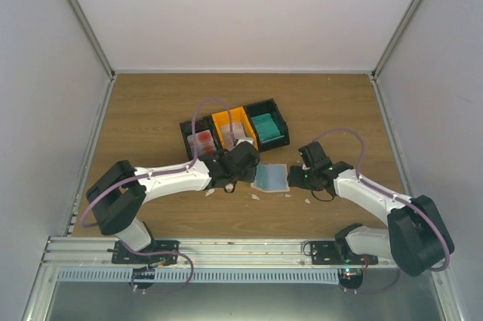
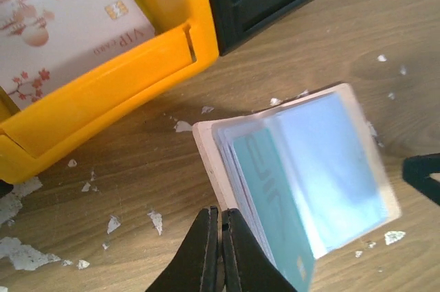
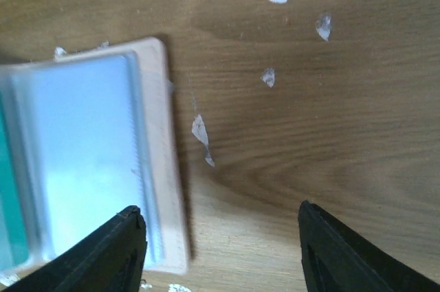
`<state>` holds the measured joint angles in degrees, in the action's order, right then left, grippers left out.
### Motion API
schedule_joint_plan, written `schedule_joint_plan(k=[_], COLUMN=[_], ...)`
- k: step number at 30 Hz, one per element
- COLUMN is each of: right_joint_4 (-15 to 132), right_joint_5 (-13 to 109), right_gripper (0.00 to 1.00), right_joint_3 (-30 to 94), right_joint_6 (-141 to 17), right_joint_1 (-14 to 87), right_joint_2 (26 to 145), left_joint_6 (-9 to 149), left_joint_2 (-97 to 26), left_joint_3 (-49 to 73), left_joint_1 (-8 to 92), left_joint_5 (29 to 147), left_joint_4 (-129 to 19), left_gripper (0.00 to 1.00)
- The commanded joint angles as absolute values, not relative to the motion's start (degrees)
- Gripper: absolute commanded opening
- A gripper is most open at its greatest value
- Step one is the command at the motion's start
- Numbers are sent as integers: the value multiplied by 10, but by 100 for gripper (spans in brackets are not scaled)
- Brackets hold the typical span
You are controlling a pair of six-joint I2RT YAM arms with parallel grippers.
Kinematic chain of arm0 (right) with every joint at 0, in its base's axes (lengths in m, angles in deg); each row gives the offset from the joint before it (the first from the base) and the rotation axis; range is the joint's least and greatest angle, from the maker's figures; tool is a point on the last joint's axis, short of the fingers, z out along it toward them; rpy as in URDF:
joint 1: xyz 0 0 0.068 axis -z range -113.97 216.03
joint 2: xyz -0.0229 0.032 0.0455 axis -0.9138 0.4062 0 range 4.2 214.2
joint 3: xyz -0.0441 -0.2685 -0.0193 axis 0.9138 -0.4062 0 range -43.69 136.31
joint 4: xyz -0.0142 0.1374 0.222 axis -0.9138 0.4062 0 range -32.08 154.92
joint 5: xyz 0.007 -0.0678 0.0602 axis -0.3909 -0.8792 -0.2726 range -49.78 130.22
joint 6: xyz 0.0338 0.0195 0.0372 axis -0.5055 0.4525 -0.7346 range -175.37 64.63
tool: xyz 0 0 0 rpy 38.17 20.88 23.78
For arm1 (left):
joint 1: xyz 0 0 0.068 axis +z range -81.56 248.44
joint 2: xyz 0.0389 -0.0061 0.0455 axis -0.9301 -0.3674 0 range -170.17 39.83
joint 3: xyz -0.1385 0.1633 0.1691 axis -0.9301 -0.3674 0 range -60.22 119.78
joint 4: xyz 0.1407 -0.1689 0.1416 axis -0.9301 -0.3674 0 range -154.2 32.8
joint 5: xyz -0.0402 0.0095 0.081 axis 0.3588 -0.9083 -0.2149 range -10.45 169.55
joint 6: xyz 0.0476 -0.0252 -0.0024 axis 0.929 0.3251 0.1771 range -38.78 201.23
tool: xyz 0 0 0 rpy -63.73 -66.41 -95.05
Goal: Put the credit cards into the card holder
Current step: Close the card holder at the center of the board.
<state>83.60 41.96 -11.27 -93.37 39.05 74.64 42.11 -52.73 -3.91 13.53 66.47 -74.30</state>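
The card holder (image 1: 270, 177) lies open on the wood between my two grippers, its pale blue pockets facing up. A teal credit card (image 2: 275, 196) sits in a pocket on the holder's left half, inside the beige rim (image 2: 210, 161). My left gripper (image 2: 221, 220) is shut at the holder's near left edge, and the edge is pinched between its fingers. My right gripper (image 3: 220, 237) stands open at the holder's right edge (image 3: 161, 168), its left finger (image 3: 127, 251) over the pocket. More credit cards lie in the trays, among them a white one with red blossoms (image 2: 62, 24).
Behind the holder stand three joined trays: a black one (image 1: 201, 141) with red-blotched cards, an orange one (image 1: 229, 126), and a black one (image 1: 266, 126) with teal cards. Small white scraps (image 3: 201, 130) litter the wood around the holder. The right gripper's tip (image 2: 423, 175) shows in the left wrist view.
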Motion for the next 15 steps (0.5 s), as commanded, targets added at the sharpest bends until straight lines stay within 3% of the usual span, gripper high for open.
schedule_joint_plan(k=[1,6,15], right_joint_4=[837,809,795], right_joint_5=[426,484,480], right_gripper=[59,50,22], right_joint_3=[-124,-135,-127], right_joint_6=[-929,-925,-926], right_joint_1=[394,394,394], right_joint_2=[748,759,808], left_joint_6=[447,463,463], left_joint_2=[-495,-490,-516], left_joint_3=[-22,-14,4], left_joint_1=[137,139,140], left_joint_5=[652,701,763], left_joint_4=[-742,-717,-685], left_gripper=[0,1,3])
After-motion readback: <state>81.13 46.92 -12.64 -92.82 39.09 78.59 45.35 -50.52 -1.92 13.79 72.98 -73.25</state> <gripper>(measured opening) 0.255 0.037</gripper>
